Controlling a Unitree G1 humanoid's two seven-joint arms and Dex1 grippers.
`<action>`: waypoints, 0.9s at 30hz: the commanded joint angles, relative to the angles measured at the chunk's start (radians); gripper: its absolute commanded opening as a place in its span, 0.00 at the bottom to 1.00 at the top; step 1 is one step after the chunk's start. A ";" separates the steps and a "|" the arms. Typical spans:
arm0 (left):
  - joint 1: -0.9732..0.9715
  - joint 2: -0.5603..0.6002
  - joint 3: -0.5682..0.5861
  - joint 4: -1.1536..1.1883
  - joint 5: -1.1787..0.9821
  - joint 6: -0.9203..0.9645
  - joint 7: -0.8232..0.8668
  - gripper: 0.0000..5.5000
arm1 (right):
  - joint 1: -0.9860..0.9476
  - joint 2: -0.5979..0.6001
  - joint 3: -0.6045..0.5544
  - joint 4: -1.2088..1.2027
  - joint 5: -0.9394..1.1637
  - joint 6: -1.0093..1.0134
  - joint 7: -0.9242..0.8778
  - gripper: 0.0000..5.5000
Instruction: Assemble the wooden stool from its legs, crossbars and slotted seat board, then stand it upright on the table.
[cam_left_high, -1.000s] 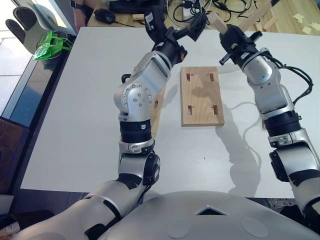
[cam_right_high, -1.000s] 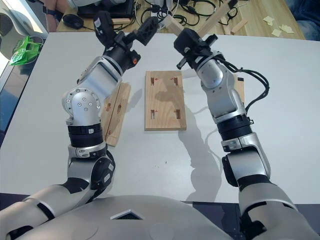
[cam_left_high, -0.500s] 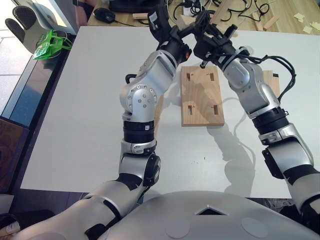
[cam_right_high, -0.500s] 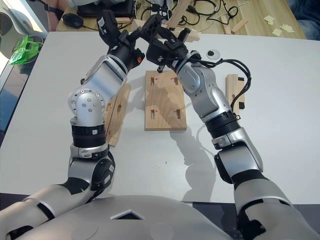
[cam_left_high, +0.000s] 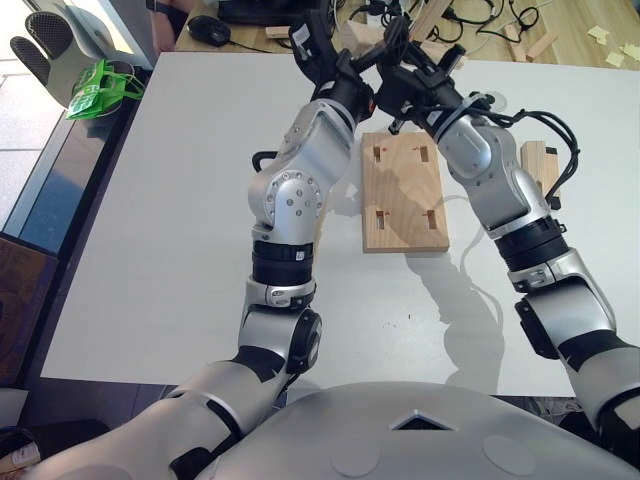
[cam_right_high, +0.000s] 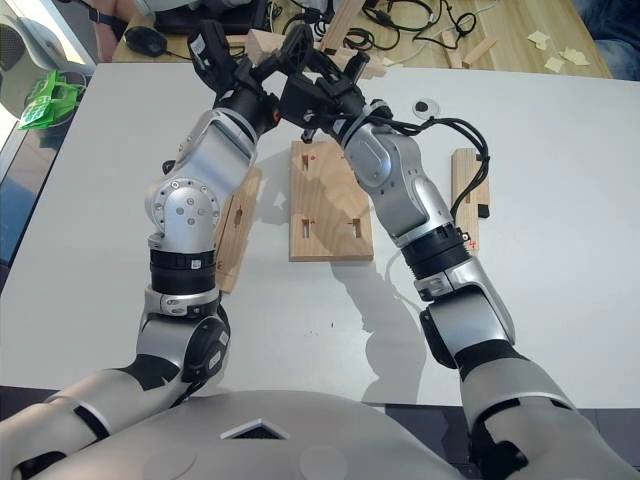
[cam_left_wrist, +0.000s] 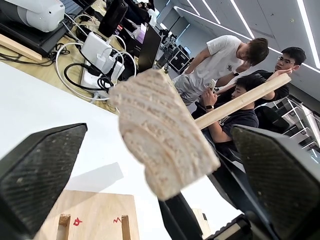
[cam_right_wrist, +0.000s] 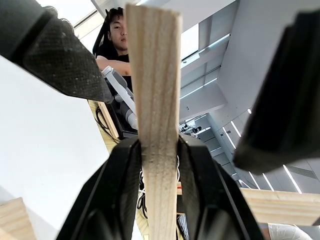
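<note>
Handover of the leg piece (cam_right_wrist: 152, 75) from arm to arm, by the look of it, high over the far end of the slotted seat board (cam_left_high: 403, 190), with the board lying flat on the counter (cam_left_high: 180, 200). Grips the piece part-way along in the right jaws, shut tight on two opposite faces. Holds the left jaws wide open for now, black pads (cam_left_wrist: 40, 175) well clear on either side of the piece's rough sawn end.

Centre that end between the pads before closing, and set the pads square to flat faces, so as not to pinch a corner and twist the wood. Close slowly, make sure of a firm hold, and only then loosen the right jaws. Mind the thinner bar (cam_left_wrist: 240, 100) running off behind the end: leave it room and avoid knocking it on either wrist. Cannot tell how bar and leg are joined. Stay high enough to clear the parts below: flat wooden pieces (cam_right_high: 238, 222) just beside the board under the left arm, and a spare leg (cam_right_high: 463, 185) lying to the board's right.

Against a second ago: has swung the right arm across from the right, where the piece was held well apart from the left jaws, and brought its end in between them. Has hardly shifted the left arm, jaws open then as now. Has left the seat board where it lay. Has uncovered the spare leg, then hidden behind the right forearm.
</note>
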 joint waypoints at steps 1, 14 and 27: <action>-0.032 -0.080 -0.004 0.019 0.065 -0.046 0.025 0.98 | -0.008 0.018 -0.025 -0.033 0.016 0.015 0.006 0.18; -0.047 -0.086 -0.002 0.040 0.138 -0.171 0.015 0.98 | 0.032 0.094 -0.023 -0.120 0.041 0.117 0.035 0.18; -0.038 -0.100 0.002 0.036 0.127 -0.181 0.018 0.98 | 0.035 0.132 -0.025 -0.053 0.004 0.153 -0.056 0.18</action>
